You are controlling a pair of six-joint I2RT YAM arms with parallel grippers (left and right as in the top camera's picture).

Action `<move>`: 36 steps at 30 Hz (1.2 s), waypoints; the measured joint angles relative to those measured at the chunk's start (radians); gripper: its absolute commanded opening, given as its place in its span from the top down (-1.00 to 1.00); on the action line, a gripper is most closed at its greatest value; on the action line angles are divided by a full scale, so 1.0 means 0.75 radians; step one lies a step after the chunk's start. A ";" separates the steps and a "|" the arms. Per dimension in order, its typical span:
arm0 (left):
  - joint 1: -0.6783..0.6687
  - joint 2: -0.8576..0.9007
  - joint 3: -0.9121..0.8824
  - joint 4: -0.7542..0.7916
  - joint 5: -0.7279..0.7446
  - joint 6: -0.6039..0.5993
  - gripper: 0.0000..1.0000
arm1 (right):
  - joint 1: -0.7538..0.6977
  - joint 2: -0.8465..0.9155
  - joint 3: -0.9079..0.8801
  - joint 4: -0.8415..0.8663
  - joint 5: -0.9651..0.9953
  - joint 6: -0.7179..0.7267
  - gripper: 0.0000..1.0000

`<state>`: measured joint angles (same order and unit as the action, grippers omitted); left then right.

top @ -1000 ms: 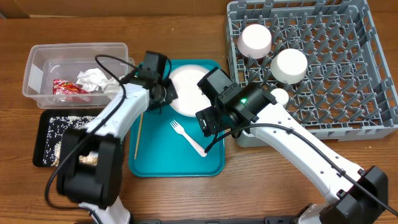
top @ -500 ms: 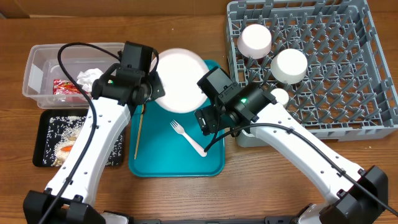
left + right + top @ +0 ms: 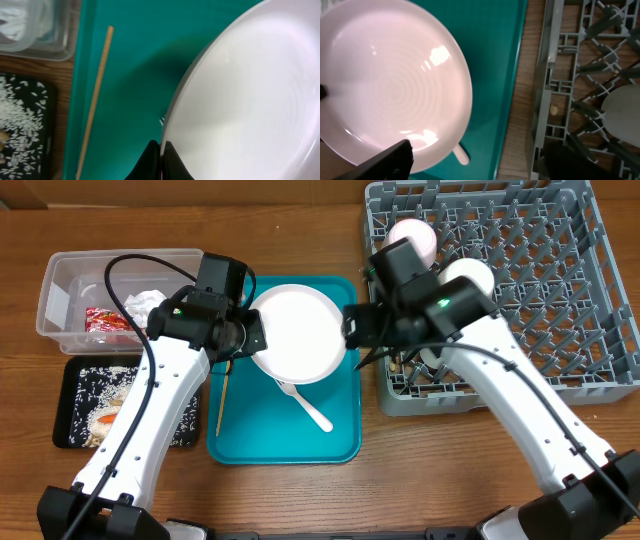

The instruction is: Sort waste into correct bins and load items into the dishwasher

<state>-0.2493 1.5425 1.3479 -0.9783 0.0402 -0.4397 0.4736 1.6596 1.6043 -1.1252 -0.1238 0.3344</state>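
Black left gripper [image 3: 248, 338] pinched fully closed on the left rim of the white plate [image 3: 298, 332]. Plate held up off the teal tray [image 3: 235, 435], over its upper half. Probably light, stiff and glossy: slippery in an edge pinch, apt to swing. Rim the only sensible place to grip. Right gripper [image 3: 352, 328] spread wide and empty, just off the plate's right edge, above the tray's right border. Fork [image 3: 308, 408] flat on the tray, tines under the plate.
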 measured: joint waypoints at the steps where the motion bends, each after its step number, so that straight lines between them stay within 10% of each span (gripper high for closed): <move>1: 0.000 0.000 0.000 -0.004 0.027 0.011 0.92 | -0.021 0.000 0.000 0.003 -0.033 0.002 -0.62; 6: 0.000 0.000 0.000 -0.030 0.100 0.041 0.92 | -0.060 0.000 0.000 0.005 -0.173 -0.011 -0.31; 36: 0.000 0.000 0.000 -0.023 0.192 0.068 0.91 | -0.054 0.000 -0.202 0.095 -0.243 -0.029 -0.15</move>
<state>-0.2493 1.5425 1.3479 -0.9955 0.1841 -0.3885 0.4328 1.6596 1.4528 -1.0538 -0.3061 0.3126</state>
